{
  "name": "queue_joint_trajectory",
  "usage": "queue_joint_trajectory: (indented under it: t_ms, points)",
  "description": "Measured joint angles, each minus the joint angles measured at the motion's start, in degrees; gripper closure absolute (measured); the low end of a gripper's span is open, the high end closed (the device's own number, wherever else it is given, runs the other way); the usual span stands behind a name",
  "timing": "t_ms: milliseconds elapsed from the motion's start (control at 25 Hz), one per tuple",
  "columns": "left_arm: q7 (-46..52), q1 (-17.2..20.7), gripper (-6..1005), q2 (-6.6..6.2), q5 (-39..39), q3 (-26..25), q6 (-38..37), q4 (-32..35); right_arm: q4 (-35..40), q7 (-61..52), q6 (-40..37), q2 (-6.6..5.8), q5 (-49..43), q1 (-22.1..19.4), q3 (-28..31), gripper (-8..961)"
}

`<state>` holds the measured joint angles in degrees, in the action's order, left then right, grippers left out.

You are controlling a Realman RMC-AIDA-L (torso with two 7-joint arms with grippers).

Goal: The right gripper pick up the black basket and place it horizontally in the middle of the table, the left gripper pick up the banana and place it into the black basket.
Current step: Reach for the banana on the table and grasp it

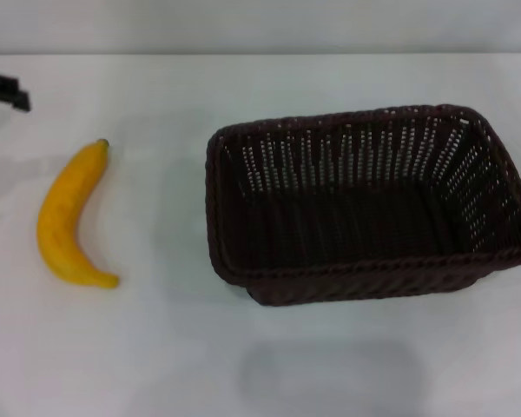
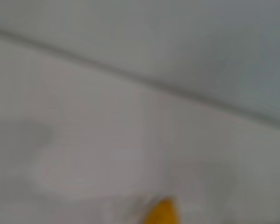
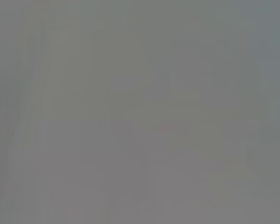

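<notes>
The black basket lies lengthwise on the white table, right of the middle, empty and open side up. The banana lies on the table at the left, its dark tip pointing to the far side. Only a black part of the left gripper shows at the far left edge, beyond the banana and apart from it. A yellow bit of the banana shows in the left wrist view. The right gripper is out of view; the right wrist view shows only plain grey.
The table's far edge meets a grey wall. A faint shadow lies on the table in front of the basket.
</notes>
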<state>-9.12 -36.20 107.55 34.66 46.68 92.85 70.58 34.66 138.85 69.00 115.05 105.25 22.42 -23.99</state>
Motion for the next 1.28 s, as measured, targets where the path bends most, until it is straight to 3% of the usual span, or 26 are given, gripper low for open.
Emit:
queue_joint_trajectory:
  t_ms: [120,160,240,520,760,1280]
  points:
    - [0.8,-1.7,142,-0.27,-5.4,0.0,2.4,-1.1,-0.9,1.6,0.0,0.0,0.6,0.6,0.0,255]
    - [0.5,-3.1,144,0.24,-10.0,0.0,3.1,-3.0,-1.0,2.0,0.0,0.01,0.6,0.7,-0.1,255]
    - [-0.5,-4.1,147,1.05,-11.4,0.1,2.0,-5.1,-1.2,2.3,0.0,0.05,0.6,0.8,-0.2,255]
    - [-2.5,-6.2,158,3.73,-12.3,0.4,-5.0,-14.2,-1.4,2.4,0.0,0.09,0.7,0.5,-0.2,253]
    - [-2.5,-6.4,168,4.05,-13.0,0.4,-5.8,-18.2,-2.0,2.4,0.0,0.09,0.7,0.4,-0.1,253]
    - [-2.8,-7.2,189,6.09,-14.8,0.6,-12.1,-24.6,-2.2,2.4,0.0,0.09,0.2,0.2,-0.6,253]
